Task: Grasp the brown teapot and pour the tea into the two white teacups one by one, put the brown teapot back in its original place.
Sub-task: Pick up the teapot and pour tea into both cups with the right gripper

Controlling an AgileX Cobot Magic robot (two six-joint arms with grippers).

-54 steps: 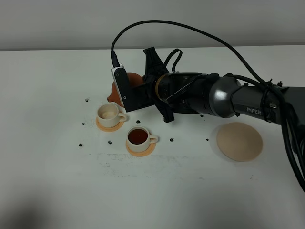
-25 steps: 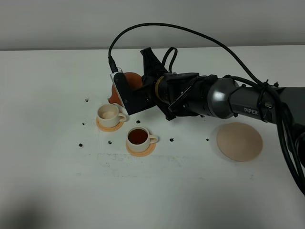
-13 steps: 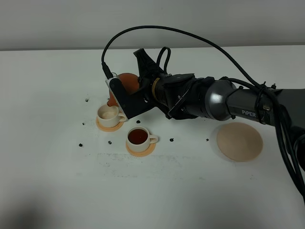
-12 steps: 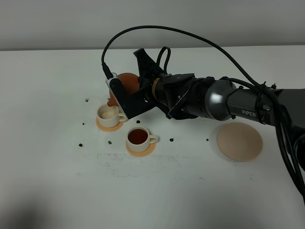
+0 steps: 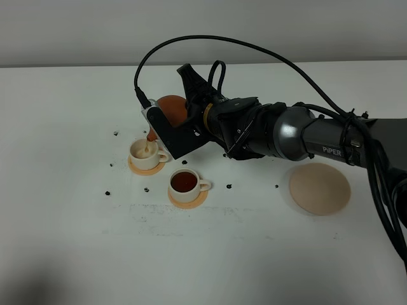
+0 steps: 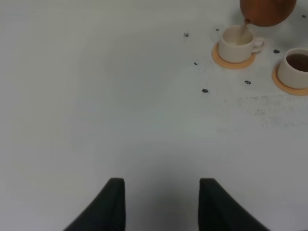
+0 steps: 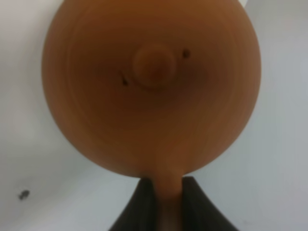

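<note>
Brown teapot (image 5: 169,107), spout down over teacup (image 5: 145,152)

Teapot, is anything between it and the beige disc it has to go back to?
Nothing visible does: between the teapot and the beige disc lie only tiny dark specks on the table.

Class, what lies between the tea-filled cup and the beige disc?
Between filled cup and disc: bare table, two dark specks, in the exterior high view.
</note>
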